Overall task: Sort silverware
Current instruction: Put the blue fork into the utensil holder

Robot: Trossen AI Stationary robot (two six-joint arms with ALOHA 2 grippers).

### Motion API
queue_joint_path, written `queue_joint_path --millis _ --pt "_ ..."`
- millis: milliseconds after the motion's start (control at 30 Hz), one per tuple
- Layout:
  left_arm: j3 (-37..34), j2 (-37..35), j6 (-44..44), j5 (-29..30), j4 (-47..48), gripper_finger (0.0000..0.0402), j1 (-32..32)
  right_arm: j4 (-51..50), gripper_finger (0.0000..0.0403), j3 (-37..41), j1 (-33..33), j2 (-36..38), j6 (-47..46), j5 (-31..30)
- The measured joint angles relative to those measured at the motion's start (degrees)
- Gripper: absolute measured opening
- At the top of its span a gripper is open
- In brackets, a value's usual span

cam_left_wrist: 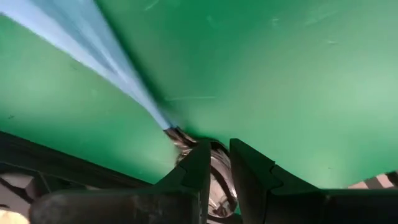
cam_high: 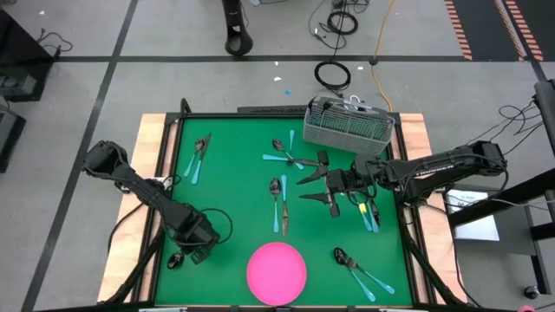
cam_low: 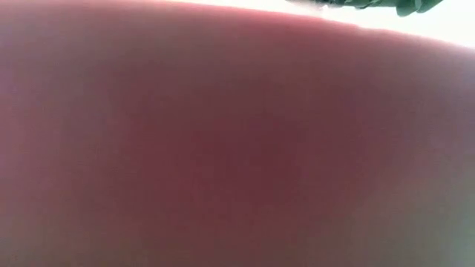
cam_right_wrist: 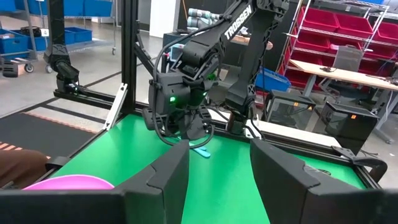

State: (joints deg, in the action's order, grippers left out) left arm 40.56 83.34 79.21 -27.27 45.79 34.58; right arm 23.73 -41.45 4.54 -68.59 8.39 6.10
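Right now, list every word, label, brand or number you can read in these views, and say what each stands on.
"TROSSEN": white letters on the upper link of the left arm, seen in the right wrist view.
Small label on a blue bin in the room behind: too small to read.
High view, low view and left wrist view: no readable text.

Grey floor — red bins behind
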Motion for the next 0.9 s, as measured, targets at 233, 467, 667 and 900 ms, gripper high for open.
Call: queue_joint_path --millis 233,467,667,900 --pt "-0.09 0.01 0.03 -0.17 0.16 0.0063 0.08 -0.02 0.016 0.0 0.0 0.01 0.02 0.01" --pt "-0.09 0.0 0.45 -0.15 0.16 0.0063 0.08 -0.02 0.016 0.0 0.0 0.01 0.02 -0.01" --pt "-0.09 0.1 1.98 -0.27 2.07 0.0063 0.08 -0.02 0.016 0.0 0.0 0.01 0.02 -0.01" --pt "-0.09 3.24 0.6 -2.72 1.65 0.0063 0.08 -0.02 0.016 0.0 0.0 -0.01 0.02 -0.01"
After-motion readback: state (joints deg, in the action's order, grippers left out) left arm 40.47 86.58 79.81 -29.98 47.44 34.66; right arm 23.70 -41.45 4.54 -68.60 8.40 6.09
